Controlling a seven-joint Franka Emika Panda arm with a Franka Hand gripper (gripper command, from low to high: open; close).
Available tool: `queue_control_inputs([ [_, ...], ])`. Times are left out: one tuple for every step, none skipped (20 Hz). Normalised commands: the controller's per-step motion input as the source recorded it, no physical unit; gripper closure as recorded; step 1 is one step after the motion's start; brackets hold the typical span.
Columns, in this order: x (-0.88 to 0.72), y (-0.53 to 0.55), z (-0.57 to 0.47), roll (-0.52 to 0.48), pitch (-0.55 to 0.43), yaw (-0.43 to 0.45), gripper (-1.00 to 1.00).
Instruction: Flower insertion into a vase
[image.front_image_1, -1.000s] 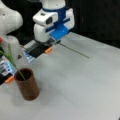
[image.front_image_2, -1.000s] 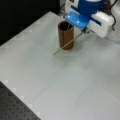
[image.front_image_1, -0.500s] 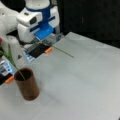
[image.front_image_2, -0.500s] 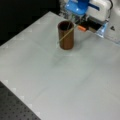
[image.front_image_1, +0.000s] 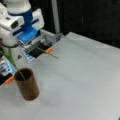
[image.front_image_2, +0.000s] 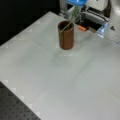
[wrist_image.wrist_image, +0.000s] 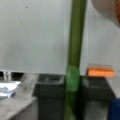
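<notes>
Green flower stem (wrist_image.wrist_image: 75, 50) clamped between closed gripper (image.front_image_1: 33, 42) jaws.
Stem looked thin, light, bendable; held near upper end, above brown vase (image.front_image_2: 66, 35) holding another stem.

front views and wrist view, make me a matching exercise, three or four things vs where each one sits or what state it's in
Things:
1. dark-brown wooden cylindrical vase
2. thin green flower stem
3. small orange block
4. blue-and-white gripper

States:
A. lies at the table's far edge by the grey fixture
B. stands upright on the white table, a green stalk already leaning in it
C. clamped between dark fingers
D. hangs beyond the vase, shut on a stem

Pairs: 1-B, 2-C, 3-A, 4-D
</notes>
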Motion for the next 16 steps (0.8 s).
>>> queue_control_inputs([
  [-0.46,-0.32,-0.09,-0.044,-0.085,0.133,1.00],
  [-0.41,-0.27,-0.08,-0.050,-0.073,0.130,1.00],
  [-0.36,-0.23,-0.07,-0.053,-0.060,0.125,1.00],
  [-0.33,-0.22,-0.07,-0.074,-0.046,0.124,1.00],
  [-0.32,-0.23,-0.08,-0.089,-0.034,0.123,1.00],
  [-0.30,-0.23,-0.08,-0.096,-0.022,0.124,1.00],
  [-0.29,-0.26,-0.08,-0.099,-0.014,0.126,1.00],
  [-0.30,-0.30,-0.09,-0.096,-0.009,0.128,1.00],
  [-0.32,-0.35,-0.10,-0.090,-0.008,0.133,1.00],
  [-0.33,-0.41,-0.10,-0.081,-0.005,0.138,1.00],
  [-0.35,-0.47,-0.09,-0.085,0.001,0.144,1.00],
  [-0.37,-0.54,-0.09,-0.073,0.002,0.144,1.00],
  [-0.37,-0.56,-0.08,-0.059,-0.002,0.144,1.00],
  [-0.35,-0.54,-0.07,-0.042,-0.007,0.141,1.00],
  [-0.34,-0.52,-0.06,-0.020,-0.009,0.139,1.00],
  [-0.32,-0.49,-0.06,-0.006,-0.013,0.132,1.00],
])
